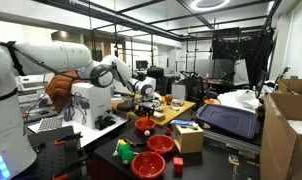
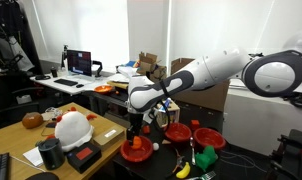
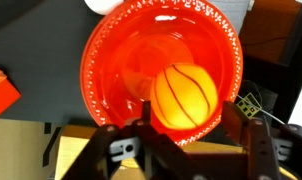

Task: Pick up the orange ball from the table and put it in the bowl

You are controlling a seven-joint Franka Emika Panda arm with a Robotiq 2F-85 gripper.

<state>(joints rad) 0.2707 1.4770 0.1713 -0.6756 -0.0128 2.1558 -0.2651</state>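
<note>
Gripper (image 3: 188, 110) at orange ball (image 3: 184, 92) — sphere, seams upright. Gripper above the bowl (image 3: 111, 70), ball over or in it, near the table (image 1: 103, 132) edge.

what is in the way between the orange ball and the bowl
Nothing visible. In the wrist view the orange ball shows right over the open inside of the red bowl, between the fingers of the gripper. Whether it is held or lying in the bowl cannot be told.
</note>
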